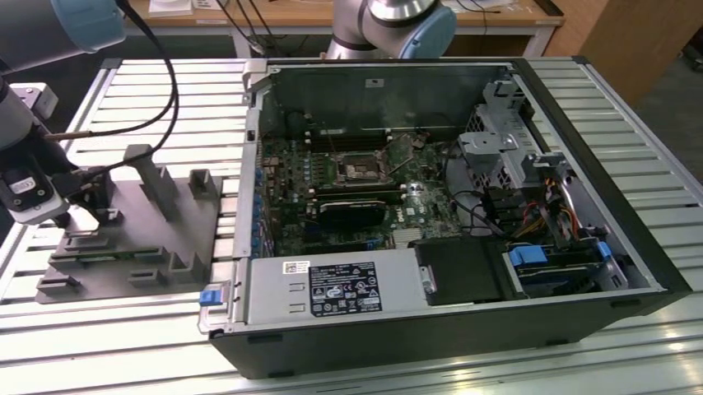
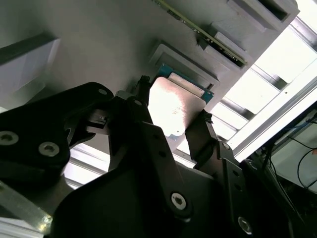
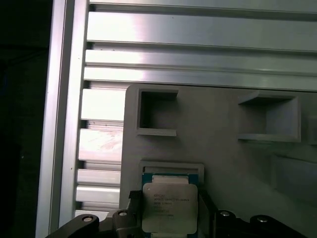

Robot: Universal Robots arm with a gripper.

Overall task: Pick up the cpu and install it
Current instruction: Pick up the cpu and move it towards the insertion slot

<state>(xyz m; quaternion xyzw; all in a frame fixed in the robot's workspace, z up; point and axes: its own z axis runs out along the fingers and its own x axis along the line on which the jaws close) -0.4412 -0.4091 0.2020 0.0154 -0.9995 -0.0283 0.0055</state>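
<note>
- One cpu (image 3: 169,210), one gripper (image 3: 169,197), one grey fixture (image 3: 228,163), one open case (image 1: 329,350), all on one slatted metal table (image 1: 143,329).
- Fixture, in the first wrist view: two empty square recesses (image 3: 157,113), plus one raised pocket (image 3: 171,165) where the cpu sits.
- Case lies on its side, lid off; one bare socket (image 1: 360,170) shows on the board inside, well apart from the fixture.
- Cpu is at the fixture's edge on the exterior view's left, directly under the gripper.
- Cpu lies flat, silver top (image 2: 174,113) up toward both wrist cameras, with a thin green rim at its far edge.
- Outline is near square, so no clear long axis. Its sides run parallel to the pocket's walls and the fixture's edge.
- Cannot tell whether it is seated in the pocket or raised off it.
- Gripper is narrow: its two black fingers (image 2: 199,138) stand against opposite sides of the cpu and hold it between them.
- Arm (image 1: 22,132) stands at the exterior view's left, its wrist pointing straight down over the fixture, gripper (image 1: 53,220) low at the block.
- One blue-capped joint (image 1: 88,20) sits high in the exterior view's left corner; another (image 1: 412,25) is behind the case.
- A black cable (image 1: 165,90) hangs in a loop down to the wrist.
</note>
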